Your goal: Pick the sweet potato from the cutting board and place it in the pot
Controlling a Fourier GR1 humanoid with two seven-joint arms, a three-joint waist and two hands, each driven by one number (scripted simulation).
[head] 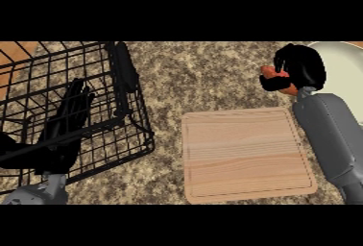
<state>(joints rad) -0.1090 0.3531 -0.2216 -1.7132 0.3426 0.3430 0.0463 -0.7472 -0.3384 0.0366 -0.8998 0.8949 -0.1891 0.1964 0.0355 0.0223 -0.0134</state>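
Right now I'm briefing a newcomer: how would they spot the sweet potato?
Start at the pale wooden cutting board in the middle of the speckled stone counter. Go past its far right corner to the black right hand, beside the cream pot. The orange-red sweet potato peeks from its curled fingers, the only bright thing there.

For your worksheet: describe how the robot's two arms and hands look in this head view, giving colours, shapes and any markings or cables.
Both forearms are smooth, rounded grey casings. The right forearm narrows to a slim grey wrist. Each ends in a glossy black hand with slender fingers and a thumb: the left hand and the right hand. The left forearm has small dark markings; no cables or sleeves show.
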